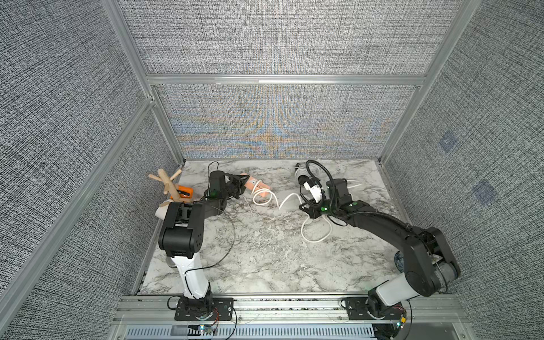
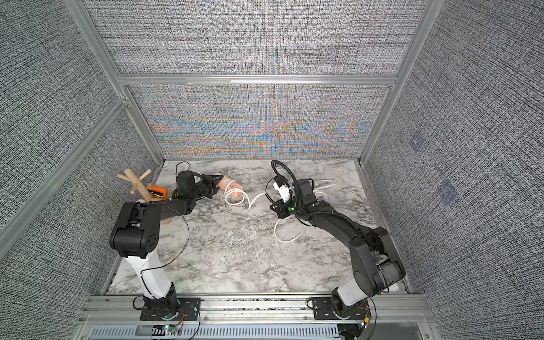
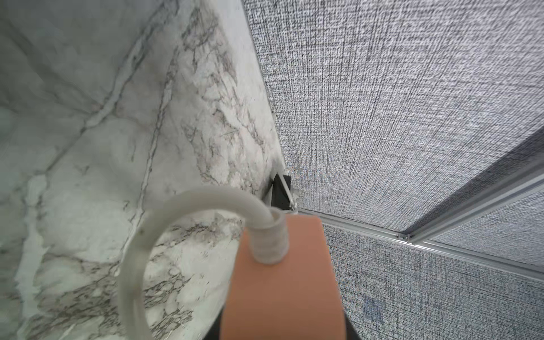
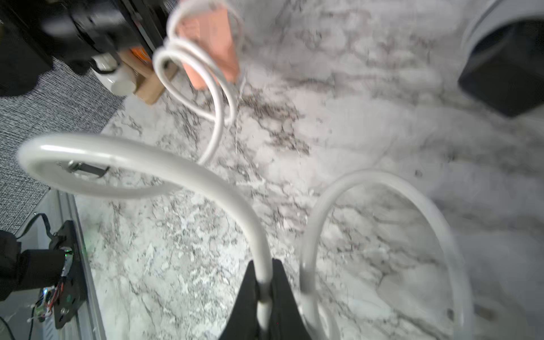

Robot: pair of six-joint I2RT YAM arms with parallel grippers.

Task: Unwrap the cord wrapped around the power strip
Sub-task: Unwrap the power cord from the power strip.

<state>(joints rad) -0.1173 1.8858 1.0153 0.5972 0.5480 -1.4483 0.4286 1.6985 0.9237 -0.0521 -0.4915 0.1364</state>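
— Closest to me, the bases sat bolted to a metal rail. The left arm rose to a high elbow, then reached toward the back.
— And its hand?
— The left gripper was clamped on one end of the strip, a smooth salmon block near the back of the marble table, left of centre.
— The other?
— The right arm swept in low and bent. The right gripper pinched the cord: glossy, white and round, curling in loose loops between them, with a few coils round the strip.
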